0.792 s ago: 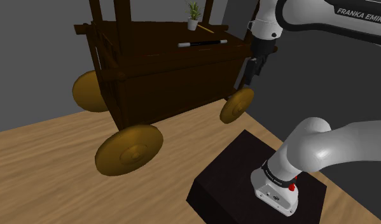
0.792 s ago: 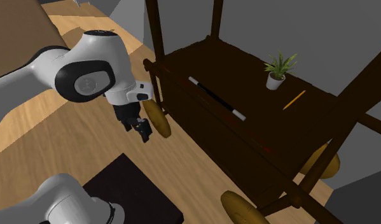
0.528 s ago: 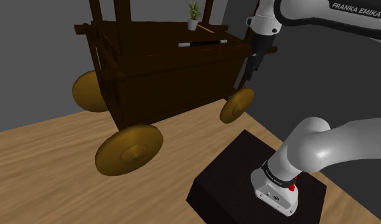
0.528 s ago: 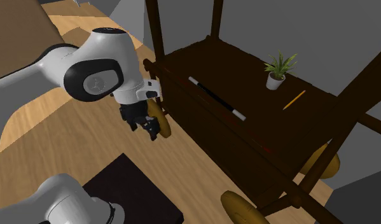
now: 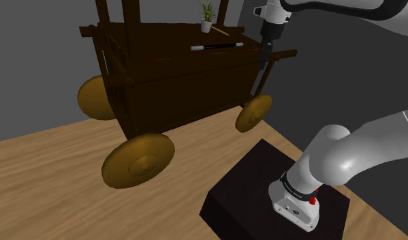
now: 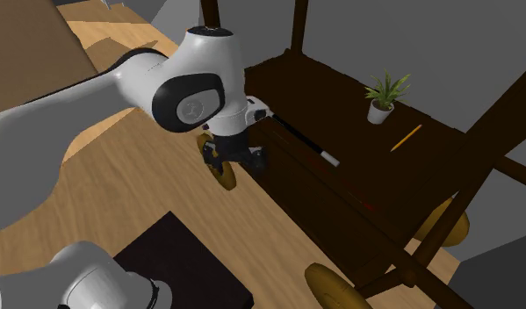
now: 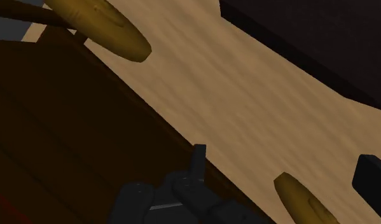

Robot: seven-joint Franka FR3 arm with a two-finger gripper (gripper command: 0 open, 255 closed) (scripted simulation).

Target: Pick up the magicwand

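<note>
The cart point(image 5: 175, 82) is dark brown wood, matt, with faint grain on its boards. Its wheels point(image 5: 139, 160) are golden-brown and smooth, with a dull sheen. On the cart's top the magicwand point(image 5: 216, 46) is smooth black with white tips, and the plant pot point(image 6: 380, 111) is plain white. Under the cart the floor point(image 5: 52, 184) is pale, grained wood. Beside the cart the stand point(image 5: 243, 187) is matt black, and the arm point(image 5: 345, 160) is glossy white and plastic-looking.

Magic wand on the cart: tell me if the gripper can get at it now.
Probably yes. The wand lies bare on the cart's top, nothing above it, and the gripper hangs close beside the cart.
</note>
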